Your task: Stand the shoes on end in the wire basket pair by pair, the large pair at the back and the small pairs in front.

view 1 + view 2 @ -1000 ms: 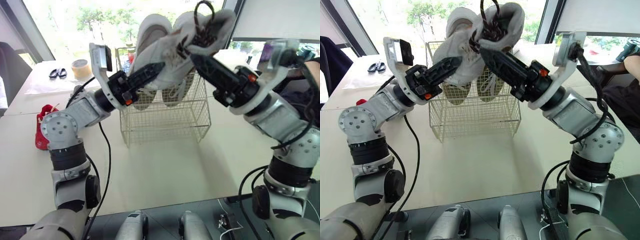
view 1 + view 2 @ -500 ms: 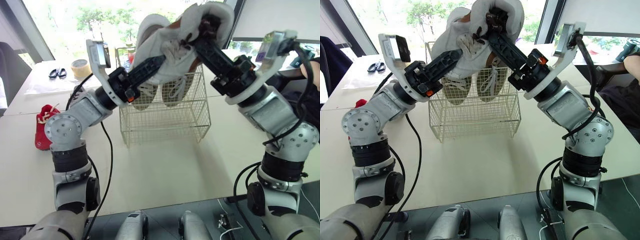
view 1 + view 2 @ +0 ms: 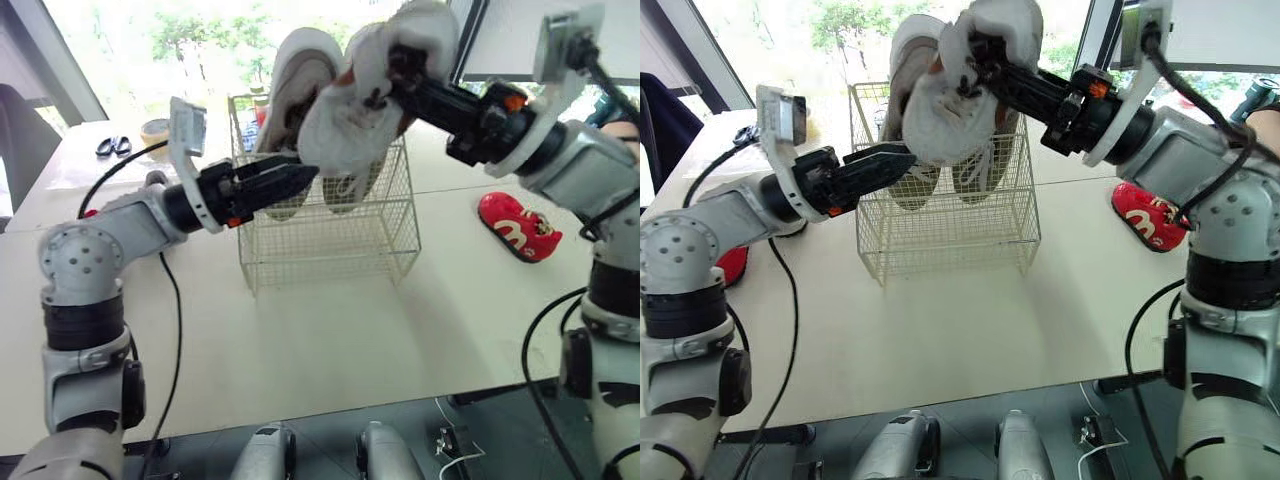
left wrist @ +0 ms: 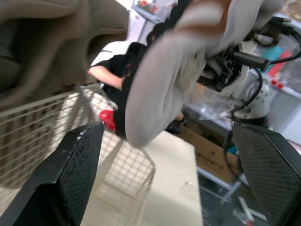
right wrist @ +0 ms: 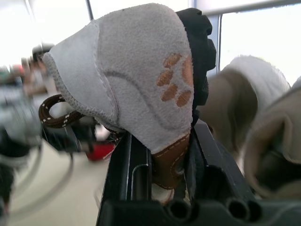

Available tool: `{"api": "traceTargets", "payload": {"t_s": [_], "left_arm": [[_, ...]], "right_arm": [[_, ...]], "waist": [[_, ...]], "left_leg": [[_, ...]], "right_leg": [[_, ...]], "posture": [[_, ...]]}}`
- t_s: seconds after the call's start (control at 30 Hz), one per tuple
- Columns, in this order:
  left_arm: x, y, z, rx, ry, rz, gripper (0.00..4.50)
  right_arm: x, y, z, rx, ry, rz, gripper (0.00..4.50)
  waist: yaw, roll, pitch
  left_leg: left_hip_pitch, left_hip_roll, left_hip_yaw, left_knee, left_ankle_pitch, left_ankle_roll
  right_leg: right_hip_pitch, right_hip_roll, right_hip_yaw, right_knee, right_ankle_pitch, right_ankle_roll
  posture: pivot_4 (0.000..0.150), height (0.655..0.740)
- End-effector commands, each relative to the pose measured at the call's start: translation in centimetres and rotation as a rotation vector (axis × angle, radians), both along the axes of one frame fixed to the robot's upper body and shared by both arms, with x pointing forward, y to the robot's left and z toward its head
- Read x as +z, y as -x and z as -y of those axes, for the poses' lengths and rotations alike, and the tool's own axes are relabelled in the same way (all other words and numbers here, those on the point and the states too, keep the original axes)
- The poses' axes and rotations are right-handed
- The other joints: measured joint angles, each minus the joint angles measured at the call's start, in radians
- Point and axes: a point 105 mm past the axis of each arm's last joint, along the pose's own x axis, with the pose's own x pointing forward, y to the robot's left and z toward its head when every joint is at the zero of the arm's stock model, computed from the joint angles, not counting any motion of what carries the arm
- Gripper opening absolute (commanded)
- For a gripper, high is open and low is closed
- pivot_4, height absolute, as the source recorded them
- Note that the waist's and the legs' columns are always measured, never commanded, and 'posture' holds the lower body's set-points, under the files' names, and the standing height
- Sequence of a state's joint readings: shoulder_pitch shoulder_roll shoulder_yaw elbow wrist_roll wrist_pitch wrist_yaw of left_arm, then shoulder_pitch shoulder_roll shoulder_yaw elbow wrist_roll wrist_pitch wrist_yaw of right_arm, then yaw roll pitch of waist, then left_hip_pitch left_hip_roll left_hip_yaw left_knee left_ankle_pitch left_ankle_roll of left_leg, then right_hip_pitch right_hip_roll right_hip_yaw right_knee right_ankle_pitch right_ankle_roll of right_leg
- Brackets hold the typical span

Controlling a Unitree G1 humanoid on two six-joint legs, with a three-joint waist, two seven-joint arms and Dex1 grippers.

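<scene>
The right pincer (image 3: 397,78) is clenched on the heel collar of a grey shoe (image 3: 345,135), holding it in the air at the upper centre of the frame, above the wire basket (image 3: 330,250). The shoe hangs toe-down and tilted, its dark sole turned away from the head cameras. In the right wrist view the black fingers (image 5: 141,160) pinch the brown heel tab, just under an orange paw print on the grey suede, and a loop of brown lace sticks out to one side.

The left pincer (image 3: 290,180) is released. In the left wrist view its two fingers stand wide apart with nothing between them. In the head views it points toward the right of the frame, at the upper left part of the basket's front wall. Whether it touches the wire I cannot tell.

Two large pale shoes (image 3: 298,85) stand on end inside the basket, toes down and laces toward the camera, their heels rising above the rim. The held shoe overlaps them in the picture.

On the tabletop (image 3: 330,340), a red shoe (image 3: 520,227) lies at the right, well apart from the basket. A second red shoe (image 3: 732,262) shows partly behind the left arm at the left. Scissors (image 3: 112,146) and a roll of tape (image 3: 153,128) lie at the upper left.
</scene>
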State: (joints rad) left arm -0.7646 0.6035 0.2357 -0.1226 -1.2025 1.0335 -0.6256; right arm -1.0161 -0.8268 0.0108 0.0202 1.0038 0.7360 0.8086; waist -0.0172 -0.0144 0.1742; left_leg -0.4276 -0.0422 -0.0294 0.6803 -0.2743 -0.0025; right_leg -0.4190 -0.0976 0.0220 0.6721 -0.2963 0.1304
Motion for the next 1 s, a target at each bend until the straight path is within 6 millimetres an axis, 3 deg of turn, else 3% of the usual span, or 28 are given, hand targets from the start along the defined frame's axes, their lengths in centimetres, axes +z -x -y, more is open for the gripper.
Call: {"api": "traceTargets", "payload": {"t_s": [0.03, 0.3, 0.57, 0.8, 1.0], "left_arm": [[1.2, 0.3, 0.0, 0.004, -0.001, 0.081, 4.48], [1.0, 0.6, 0.0, 0.026, 0.001, 0.090, 4.48], [0.9, 0.7, 0.3, 0.041, 0.003, 0.092, 4.48], [0.7, 0.8, 0.8, 0.034, -0.013, 0.090, 4.48], [0.1, 0.8, 1.1, 0.028, -0.049, 0.094, 4.50]], "right_arm": [[0.2, -1.7, 0.5, 0.031, 0.223, 0.198, 0.44], [-2.2, -3.5, 0.5, 0.141, 0.460, 0.267, 0.44], [-5.2, -5.5, 1.2, 0.139, 0.546, 0.215, 0.44], [-6.2, -6.9, 2.2, 0.084, 0.587, 0.190, 0.44], [-5.8, -6.8, 2.7, 0.077, 0.581, 0.188, 3.28]], "waist": [[-0.002, 0.000, 0.000], [-0.001, 0.000, 0.000], [0.001, 0.000, 0.000], [0.000, 0.000, 0.000], [-0.001, 0.000, 0.000]], "left_leg": [[0.000, 0.000, 0.000, 0.000, 0.000, 0.000], [-0.001, 0.000, 0.000, -0.003, 0.002, -0.004], [0.000, 0.000, 0.000, -0.003, 0.002, -0.005], [0.000, 0.000, 0.000, -0.003, 0.002, -0.005], [0.000, 0.000, 0.000, -0.003, 0.002, -0.006]], "right_leg": [[0.000, 0.000, 0.000, 0.000, 0.000, 0.000], [-0.001, -0.001, 0.000, -0.004, 0.000, 0.000], [-0.001, -0.002, 0.000, -0.004, 0.001, 0.000], [-0.001, -0.002, 0.000, -0.004, 0.001, 0.000], [-0.001, -0.002, 0.000, -0.004, 0.001, 0.000]], "posture": [[0.150, 0.7400], [0.150, 0.7400], [0.150, 0.7400], [0.150, 0.7400], [0.150, 0.7400]]}}
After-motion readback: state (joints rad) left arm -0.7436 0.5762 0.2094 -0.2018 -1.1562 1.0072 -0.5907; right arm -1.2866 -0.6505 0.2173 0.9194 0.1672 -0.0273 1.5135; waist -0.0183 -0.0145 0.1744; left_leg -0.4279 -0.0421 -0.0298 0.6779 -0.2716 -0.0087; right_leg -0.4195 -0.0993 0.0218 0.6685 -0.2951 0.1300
